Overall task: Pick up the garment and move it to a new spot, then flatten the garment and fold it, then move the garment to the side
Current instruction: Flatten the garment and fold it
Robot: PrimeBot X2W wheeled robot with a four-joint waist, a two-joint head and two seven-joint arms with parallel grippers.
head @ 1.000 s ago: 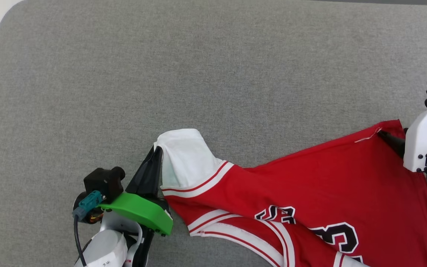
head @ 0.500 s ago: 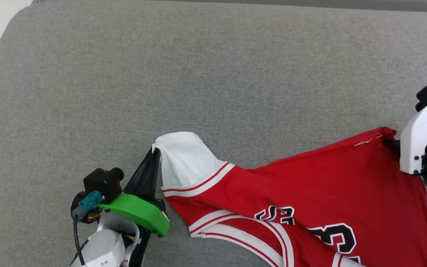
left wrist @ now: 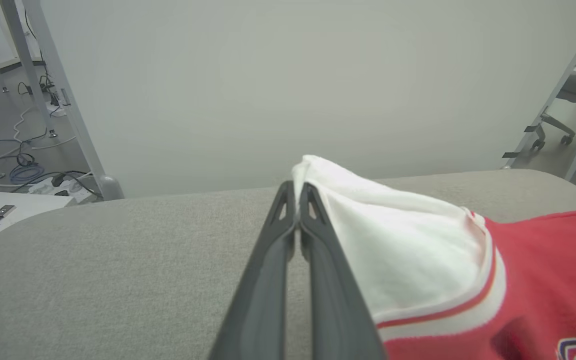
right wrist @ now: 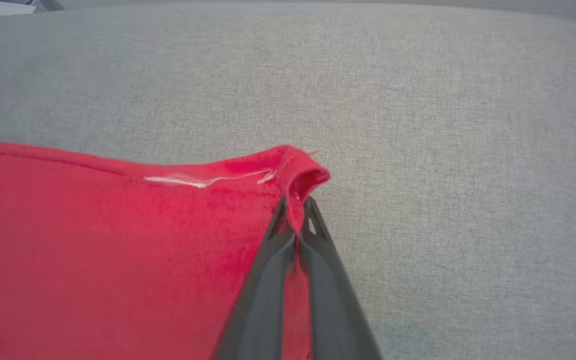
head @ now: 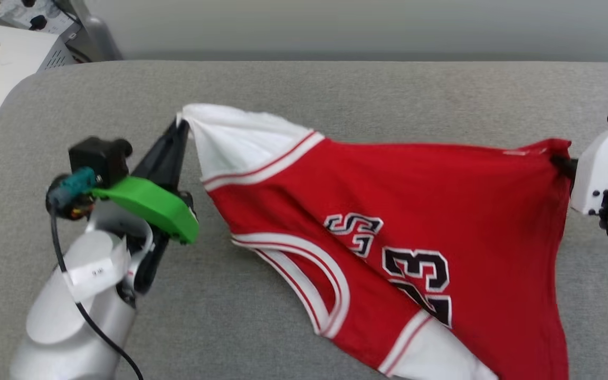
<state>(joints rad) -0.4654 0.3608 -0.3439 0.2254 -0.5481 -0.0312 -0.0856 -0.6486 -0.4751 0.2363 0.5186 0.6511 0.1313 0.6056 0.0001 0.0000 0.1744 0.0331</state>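
The garment [head: 388, 211] is a red jersey with white sleeves, striped trim and a dark "23". It hangs stretched between both grippers above the grey cushion [head: 304, 89]. My left gripper [head: 180, 126] is shut on the tip of one white sleeve [left wrist: 393, 250], its jaws [left wrist: 295, 192] pinching the cloth edge. At the right, my right gripper [head: 560, 158] is shut on a red hem corner [right wrist: 298, 175], seen close up with its fingertips [right wrist: 295, 207] clamped on the fold. The jersey's lower part droops toward the near edge, where the other white sleeve [head: 436, 353] hangs.
The wide grey cushion [right wrist: 418, 100] spreads under everything. A white cabinet [head: 3, 68] with cables stands off its far left corner. A pale wall [left wrist: 288, 75] rises behind, with table legs [left wrist: 68, 100] and an office chair [left wrist: 568, 100] on the floor beyond.
Both grippers have risen and carried the garment up and away from me, pulling it taut. The right gripper closed on the hem corner. The head camera tilted up, showing the cushion's far edge.
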